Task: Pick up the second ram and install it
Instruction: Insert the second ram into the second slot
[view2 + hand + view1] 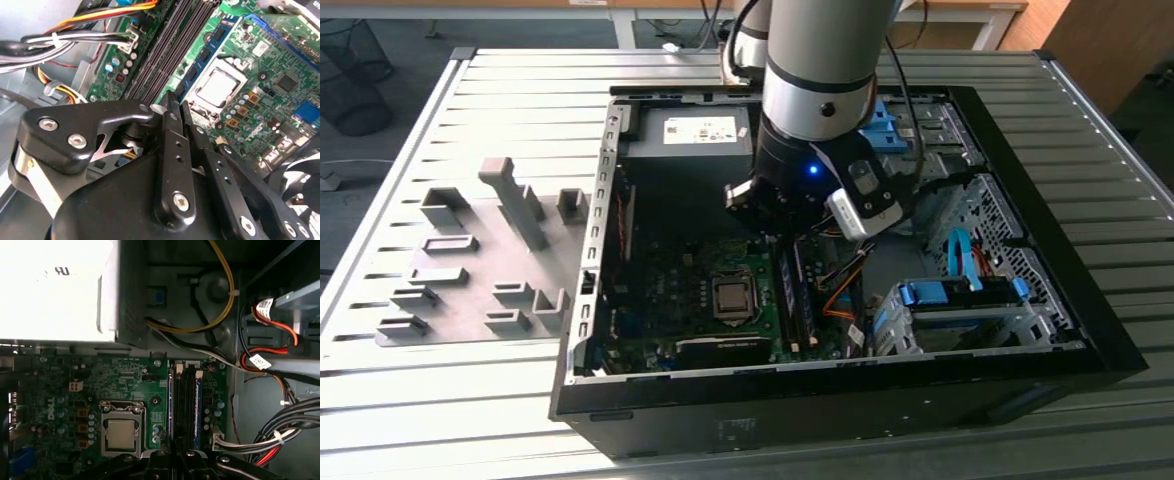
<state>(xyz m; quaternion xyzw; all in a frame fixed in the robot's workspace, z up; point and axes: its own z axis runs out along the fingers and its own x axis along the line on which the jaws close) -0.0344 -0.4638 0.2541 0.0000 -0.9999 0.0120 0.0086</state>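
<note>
Okay, my arm (817,80) reaches down into the open computer case (1107,345), which lies on its side on the slatted metal counter (494,110). My claw (177,102) hangs low over the green motherboard (280,65), right at the bank of long black memory slots (165,45). Claw is closed: in the second wrist view the two black fingers (172,145) sit drawn together with only a sliver between them, gripping the second ram. The second ram (206,52) is held on edge above the board, between the slots and the CPU socket (218,86), its blue-green board and dark chips showing on the side that faces the socket. In the first wrist view it reads as a thin blue line (170,405) beside the socket (121,432), and another blue strip (198,405) runs along the far side of the slot bank. My fingertips hold the stick by its near end. Bundled cables (65,42) with white connectors run close by the slots. A grey fixture plate (467,270) with raised blocks lies on the counter at the exterior view's left, right beside the case. The power supply (700,135) sits at the far end of the case.
</note>
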